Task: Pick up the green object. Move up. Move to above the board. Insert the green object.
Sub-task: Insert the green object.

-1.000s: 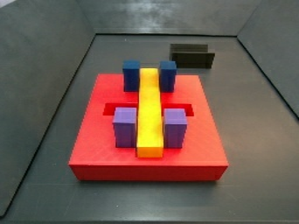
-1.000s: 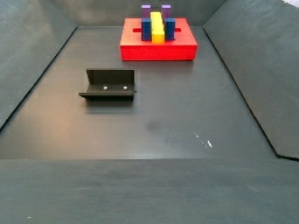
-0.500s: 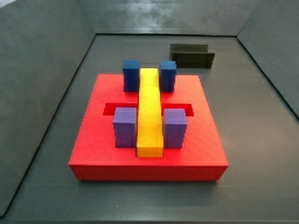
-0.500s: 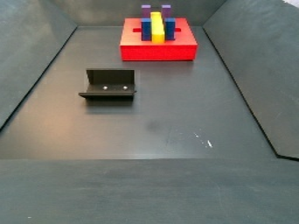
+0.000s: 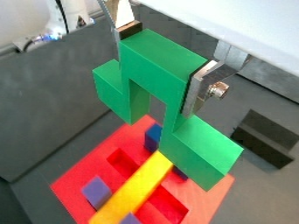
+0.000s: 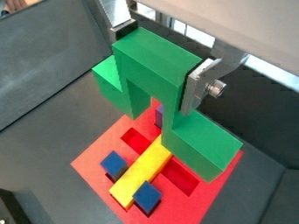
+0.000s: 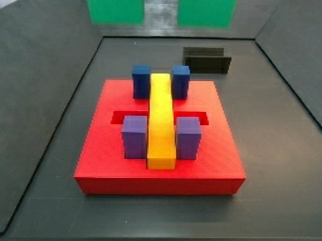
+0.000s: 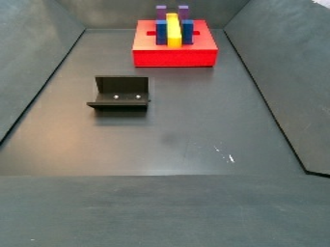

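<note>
1. Overhead, the green object [image 5: 158,96] hangs high above the board [image 7: 107,169], its raised middle clamped in the gripper [image 5: 163,61].
2. Below, yellow bar [image 7: 161,118] and purple blocks [image 7: 136,137] flank the open slots.
3. Lowering misaligned could jam a green leg against them.

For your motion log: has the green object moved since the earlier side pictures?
Yes. The green object, held in the gripper, has come into view at the top edge, above the board.

One green object [image 5: 158,96] (held in gripper [image 5: 163,59]), one board [image 7: 113,169], one yellow bar [image 7: 161,118], two blue blocks [image 7: 141,79], two purple blocks [image 7: 134,137], one fixture [image 8: 120,95].
</note>
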